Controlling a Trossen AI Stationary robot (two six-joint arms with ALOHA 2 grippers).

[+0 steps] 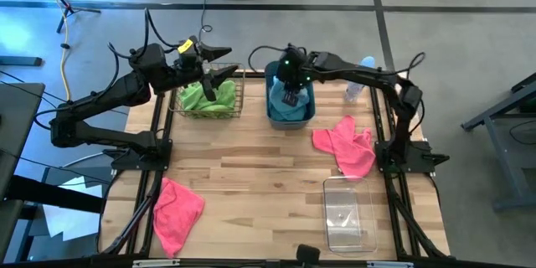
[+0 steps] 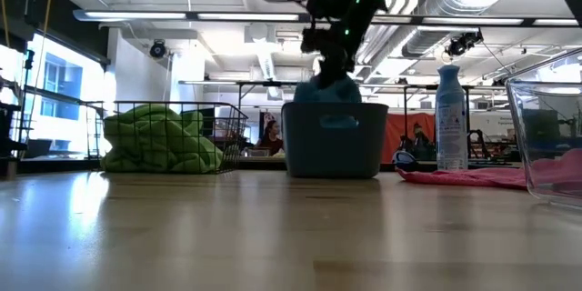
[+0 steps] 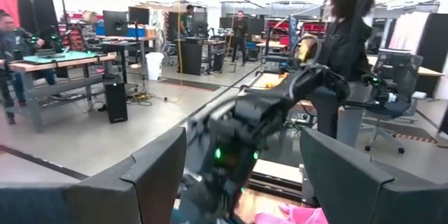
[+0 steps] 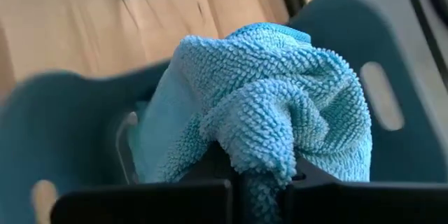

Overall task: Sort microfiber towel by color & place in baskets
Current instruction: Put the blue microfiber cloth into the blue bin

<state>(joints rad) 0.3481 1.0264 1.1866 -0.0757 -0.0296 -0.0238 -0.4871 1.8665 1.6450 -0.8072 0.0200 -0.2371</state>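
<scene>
My right gripper [image 1: 291,94] hangs over the slate-blue tub [image 1: 272,113], shut on a light blue towel [image 4: 266,91] that bunches above the tub in the low view [image 2: 326,89]. More light blue cloth lies inside the tub. Lime green towels [image 1: 207,97] fill the copper wire basket [image 1: 238,92]. My left gripper [image 1: 219,52] hovers open over that basket's far edge, holding nothing. One pink towel [image 1: 345,146] lies flat near the table's right side. Another pink towel [image 1: 176,205] lies at the near left. The clear bin [image 1: 350,212] stands at the near right. My right gripper pinches a bunched fold of the light blue towel [image 4: 260,155] between its two fingers, coming from above and pointing down. The cloth hangs below the fingers in a crumpled mass whose lower part reaches inside the tub [image 2: 335,141].
A pale blue spray bottle [image 1: 356,89] stands right of the tub, near the table's far right. Bare wood lies between the baskets and the near edge. People and workbenches show in the room beyond the table.
</scene>
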